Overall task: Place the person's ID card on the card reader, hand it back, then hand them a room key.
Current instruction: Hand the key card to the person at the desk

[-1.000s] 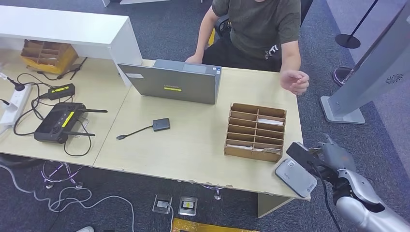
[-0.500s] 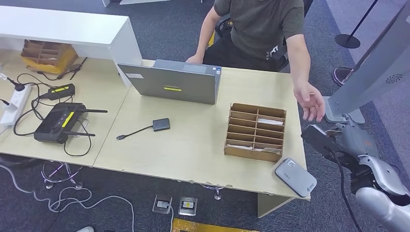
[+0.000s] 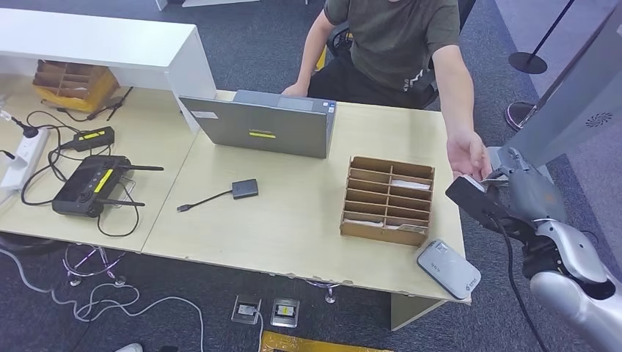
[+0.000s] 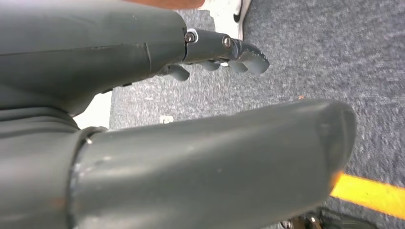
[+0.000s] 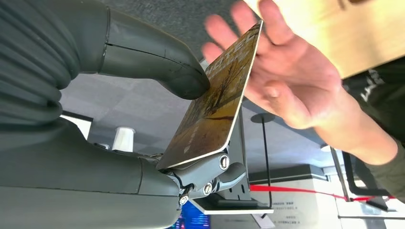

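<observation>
person's face (image 3: 389,2) beyond top edge

One laptop (image 3: 265,123), one card reader (image 3: 448,268), one card (image 5: 216,98) and two slotted wooden racks (image 3: 388,199) (image 3: 72,84). One person (image 3: 396,40); their one open hand (image 3: 467,155) sits just beside the right robot hand (image 3: 529,199). One remote (image 3: 88,185), one adapter (image 3: 245,188).

Light wood desk (image 3: 293,227): laptop (image 3: 265,130), slotted wooden organizer (image 3: 387,199), card reader (image 3: 448,268), adapter (image 3: 245,188).
</observation>
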You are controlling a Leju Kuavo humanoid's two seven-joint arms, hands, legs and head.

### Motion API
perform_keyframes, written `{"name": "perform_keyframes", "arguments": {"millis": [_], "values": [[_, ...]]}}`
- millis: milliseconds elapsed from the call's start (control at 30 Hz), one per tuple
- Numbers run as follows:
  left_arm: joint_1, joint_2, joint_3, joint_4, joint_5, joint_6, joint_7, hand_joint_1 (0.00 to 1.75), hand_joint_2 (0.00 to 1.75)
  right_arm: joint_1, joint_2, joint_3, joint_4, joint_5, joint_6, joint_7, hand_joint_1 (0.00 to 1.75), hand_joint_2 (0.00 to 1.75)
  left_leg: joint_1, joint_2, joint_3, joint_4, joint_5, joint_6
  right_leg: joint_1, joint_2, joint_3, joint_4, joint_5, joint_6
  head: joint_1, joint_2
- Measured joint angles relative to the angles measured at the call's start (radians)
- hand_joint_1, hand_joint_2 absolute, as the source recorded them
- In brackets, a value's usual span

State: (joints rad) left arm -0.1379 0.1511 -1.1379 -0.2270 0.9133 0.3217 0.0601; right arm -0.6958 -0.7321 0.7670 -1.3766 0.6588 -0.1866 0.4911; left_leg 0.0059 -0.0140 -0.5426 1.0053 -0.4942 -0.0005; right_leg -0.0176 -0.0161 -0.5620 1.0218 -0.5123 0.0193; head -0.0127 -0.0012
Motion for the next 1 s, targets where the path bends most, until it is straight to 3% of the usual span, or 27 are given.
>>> {"name": "perform_keyframes", "arguments": {"millis": [333,767,800,900,933,1000], "values": [[-0.01,-0.01,-0.002,0.0,-0.018,-0.007,0.009,0.0,0.0,-0.047,0.073,0.006,0.109,0.007,-0.029,-0.024,1.75,1.75,0.0,0.0,0.0,0.0,0.0,0.0,0.0,0.0,0.0,0.0,0.0,0.0,0.0,0.0],[-0.03,-0.02,-0.005,0.0,-0.041,-0.013,0.029,0.0,0.0,-0.061,0.108,0.006,0.229,0.044,-0.015,-0.03,1.72,1.75,0.0,0.0,0.0,0.0,0.0,0.0,0.0,0.0,0.0,0.0,0.0,0.0,0.0,0.0],[-0.031,-0.021,-0.006,0.0,-0.042,-0.013,0.03,0.0,0.0,-0.062,0.11,0.006,0.236,0.047,-0.014,-0.031,1.28,1.75,0.0,0.0,0.0,0.0,0.0,0.0,0.0,0.0,-0.001,0.0,0.0,0.0,0.0,0.0],[-0.031,-0.023,-0.008,0.0,-0.045,-0.013,0.03,0.0,0.0,-0.064,0.116,0.005,0.258,0.056,-0.011,-0.032,0.0,0.44,0.0,0.0,-0.001,0.0,0.0,0.0,0.0,0.0,-0.001,0.0,0.0,0.0,0.0,0.0],[-0.032,-0.023,-0.008,0.0,-0.046,-0.013,0.031,0.0,0.0,-0.064,0.117,0.005,0.262,0.06,-0.012,-0.032,0.0,0.0,0.0,0.0,-0.001,0.0,0.0,0.0,0.0,0.0,-0.001,0.0,0.0,0.0,0.0,0.0],[-0.032,-0.024,-0.009,0.0,-0.047,-0.012,0.031,0.0,0.0,-0.063,0.119,0.005,0.267,0.068,-0.016,-0.029,0.0,0.0,0.0,0.0,0.0,0.0,0.0,0.0,0.0,0.001,-0.001,0.0,0.0,0.0,0.0,0.0]]}}
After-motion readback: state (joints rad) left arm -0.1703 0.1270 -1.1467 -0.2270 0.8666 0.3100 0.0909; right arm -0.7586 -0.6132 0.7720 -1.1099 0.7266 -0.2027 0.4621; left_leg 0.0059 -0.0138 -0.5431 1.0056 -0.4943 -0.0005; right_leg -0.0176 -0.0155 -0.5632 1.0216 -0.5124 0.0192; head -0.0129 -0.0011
